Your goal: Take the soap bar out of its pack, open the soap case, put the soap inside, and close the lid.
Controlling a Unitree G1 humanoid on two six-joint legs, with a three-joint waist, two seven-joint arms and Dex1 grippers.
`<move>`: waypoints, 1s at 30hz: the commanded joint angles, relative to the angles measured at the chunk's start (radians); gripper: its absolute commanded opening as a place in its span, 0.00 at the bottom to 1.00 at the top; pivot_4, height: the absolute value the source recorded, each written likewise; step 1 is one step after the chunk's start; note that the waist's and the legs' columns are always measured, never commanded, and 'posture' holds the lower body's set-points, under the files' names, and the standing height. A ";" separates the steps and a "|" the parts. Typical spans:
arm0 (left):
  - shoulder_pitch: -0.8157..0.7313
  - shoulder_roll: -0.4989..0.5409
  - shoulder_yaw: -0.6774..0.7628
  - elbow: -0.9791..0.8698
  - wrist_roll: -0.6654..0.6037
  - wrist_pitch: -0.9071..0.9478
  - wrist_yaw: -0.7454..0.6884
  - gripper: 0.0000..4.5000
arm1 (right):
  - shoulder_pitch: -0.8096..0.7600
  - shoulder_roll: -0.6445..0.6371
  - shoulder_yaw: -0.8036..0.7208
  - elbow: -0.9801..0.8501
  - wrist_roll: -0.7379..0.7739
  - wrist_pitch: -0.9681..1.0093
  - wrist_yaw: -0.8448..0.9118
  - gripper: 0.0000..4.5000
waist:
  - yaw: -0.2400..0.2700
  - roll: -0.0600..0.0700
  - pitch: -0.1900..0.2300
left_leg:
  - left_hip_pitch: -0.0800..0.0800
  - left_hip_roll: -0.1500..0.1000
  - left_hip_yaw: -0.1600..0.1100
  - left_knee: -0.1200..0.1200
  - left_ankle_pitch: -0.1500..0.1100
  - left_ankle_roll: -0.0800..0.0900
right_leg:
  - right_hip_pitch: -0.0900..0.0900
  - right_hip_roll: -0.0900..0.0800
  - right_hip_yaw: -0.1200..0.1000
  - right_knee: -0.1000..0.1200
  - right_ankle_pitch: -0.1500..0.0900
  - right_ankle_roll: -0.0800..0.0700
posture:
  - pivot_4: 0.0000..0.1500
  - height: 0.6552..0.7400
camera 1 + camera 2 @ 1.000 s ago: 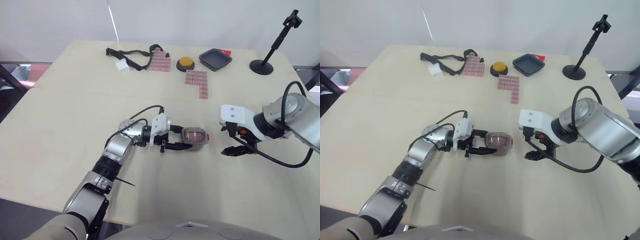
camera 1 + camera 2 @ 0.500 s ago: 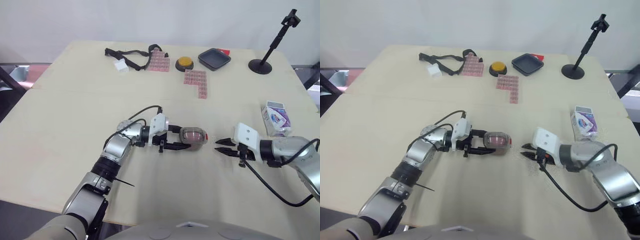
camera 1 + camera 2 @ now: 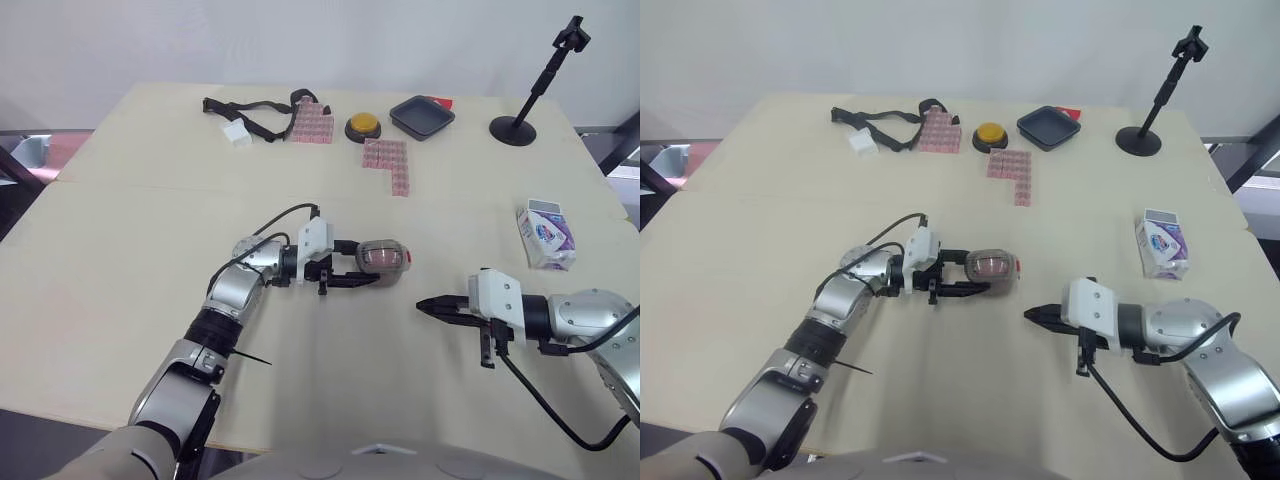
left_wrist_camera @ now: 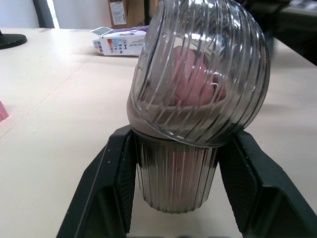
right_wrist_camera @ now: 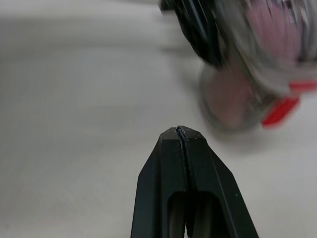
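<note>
The pale worktop spreads across the frame. Just left of centre the left gripper clamps the lower half of the soap case, whose lid sits tilted over the pink soap. The ribbed clear plastic looks light, stiff and slick, so it is best held by the base sides. At lower right the right gripper is closed and empty. The soap pack lies at the right edge.

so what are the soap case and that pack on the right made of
Soap case: looks like clear, smoky-tinted hard plastic, glossy and ribbed; the pink soap shows through its wall, and highlights run along the ridges.
Pack: probably thin printed cardboard, white and purple, with folded box-like edges, though coated paper can't be ruled out.
</note>
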 commanded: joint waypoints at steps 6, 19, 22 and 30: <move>-0.037 -0.005 0.022 0.012 -0.001 -0.037 0.019 0.42 | -0.206 0.024 0.096 -0.216 -0.004 0.274 -0.169 0.01 | 0.006 0.000 0.000 | 0.000 0.000 -0.001 0.000 0.000 0.000 | 0.000 0.000 0.000 0.000 0.001 0.003 | 1.00 0.93; -0.027 0.004 0.017 0.003 0.000 -0.032 0.015 0.42 | -0.311 0.029 0.163 -0.267 -0.034 0.396 -0.244 0.01 | 0.004 0.000 0.000 | -0.001 -0.001 -0.001 0.000 0.003 -0.006 | 0.000 0.000 0.000 -0.001 0.002 0.004 | 1.00 0.93; -0.024 0.005 0.017 -0.001 -0.003 -0.028 0.013 0.42 | -0.324 0.024 0.162 -0.251 -0.036 0.402 -0.242 0.01 | 0.004 0.000 0.000 | -0.001 -0.002 -0.001 -0.001 0.003 -0.007 | 0.000 0.000 0.000 -0.001 0.002 0.004 | 1.00 0.93; -0.010 0.007 0.010 -0.018 -0.003 -0.027 0.009 0.42 | -0.318 0.014 0.155 -0.226 -0.047 0.385 -0.232 0.01 | 0.004 0.000 0.000 | -0.001 -0.002 -0.001 -0.001 0.003 -0.008 | 0.000 0.000 0.000 -0.001 0.002 0.004 | 1.00 0.93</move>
